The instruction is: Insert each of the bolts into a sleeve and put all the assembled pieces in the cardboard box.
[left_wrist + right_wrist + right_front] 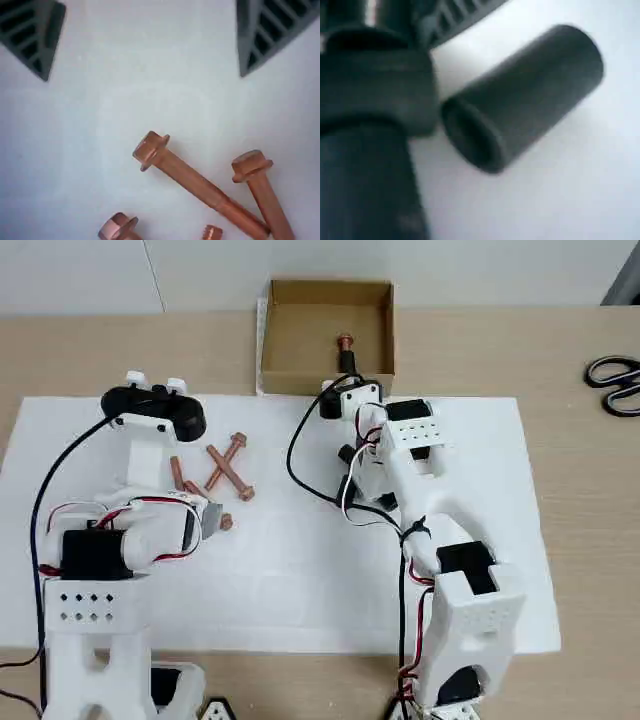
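Here the left gripper (142,74) hovers wide open over the bolts (205,190) on the white sheet (300,570), left of centre; best to centre one shank between the jaws before closing. A sleeve (520,100) lies beside the right gripper (347,390), whose state I cannot tell.

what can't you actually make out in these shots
High view: the bolts run partly under the left arm, so their count is unsure.
Left wrist view: bolts at the bottom edge are cut off.
Right wrist view: the dark shape beside the sleeve is blurred; sleeve or arm part, unclear.
High view: the scissors are cut by the right edge.
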Controlling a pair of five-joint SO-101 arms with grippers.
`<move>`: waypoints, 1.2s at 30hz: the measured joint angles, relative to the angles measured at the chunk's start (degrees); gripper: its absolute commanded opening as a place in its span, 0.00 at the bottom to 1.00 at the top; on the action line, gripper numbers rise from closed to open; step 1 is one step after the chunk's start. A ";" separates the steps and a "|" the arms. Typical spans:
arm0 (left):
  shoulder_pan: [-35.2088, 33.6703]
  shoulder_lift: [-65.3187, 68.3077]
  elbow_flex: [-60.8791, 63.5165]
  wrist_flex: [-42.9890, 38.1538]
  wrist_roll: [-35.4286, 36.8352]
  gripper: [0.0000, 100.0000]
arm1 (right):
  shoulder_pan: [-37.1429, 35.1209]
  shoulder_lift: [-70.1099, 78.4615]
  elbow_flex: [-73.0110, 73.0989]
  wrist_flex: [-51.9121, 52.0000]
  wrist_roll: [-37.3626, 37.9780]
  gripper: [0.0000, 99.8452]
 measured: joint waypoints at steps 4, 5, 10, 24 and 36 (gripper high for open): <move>0.00 0.00 1.32 0.00 0.00 0.23 | 0.79 0.00 -0.09 1.67 -0.09 0.05; 0.00 0.00 1.41 0.00 0.18 0.23 | 1.05 0.00 -0.09 2.29 -0.09 0.05; 0.00 0.00 1.41 0.00 0.00 0.23 | 2.55 0.18 -3.16 8.26 -0.09 0.05; 0.00 0.18 1.32 1.32 0.00 0.23 | 2.73 -4.84 -19.16 24.79 -0.09 0.05; 0.00 29.10 -17.14 0.09 -1.23 0.23 | 2.64 -29.63 -9.32 25.14 -0.09 0.05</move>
